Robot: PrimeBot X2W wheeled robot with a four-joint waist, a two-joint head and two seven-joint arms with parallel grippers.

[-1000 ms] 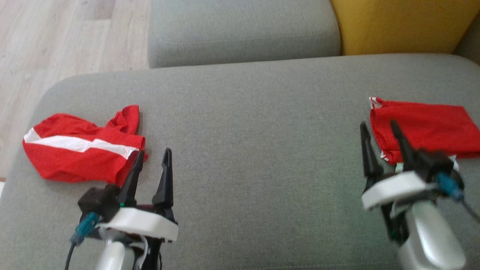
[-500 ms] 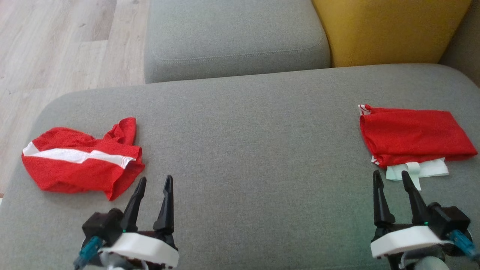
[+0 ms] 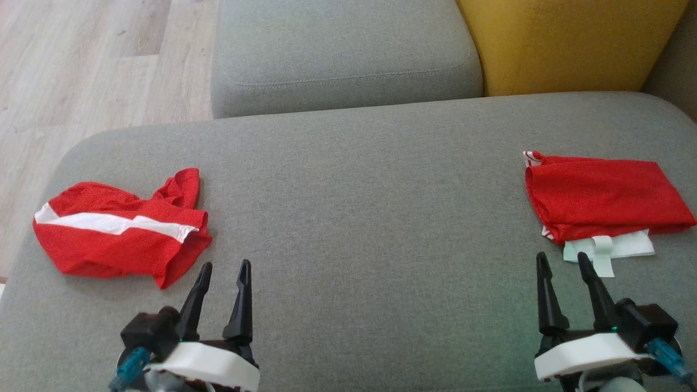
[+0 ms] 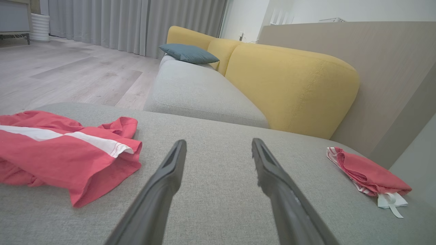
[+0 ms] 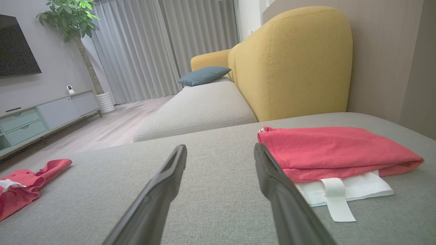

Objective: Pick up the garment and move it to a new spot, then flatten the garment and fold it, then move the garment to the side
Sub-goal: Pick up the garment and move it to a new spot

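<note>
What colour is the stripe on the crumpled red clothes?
White. The stripe on the crumpled red garment shows best in the head view.

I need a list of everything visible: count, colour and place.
crumpled garment: 1, red with white stripe, near cushion, left
folded garment: 1, red over white, near cushion, right
seat cushions: 2, grey, near and far
backrest: 1, yellow, beside far cushion
pillow: 1, blue-grey, on far cushion
floor: 1, pale wood, left
television: 1, dark, wall
potted plant: 1, green, near television
left gripper: 1, dark, open, lower left
right gripper: 1, dark, open, lower right
</note>
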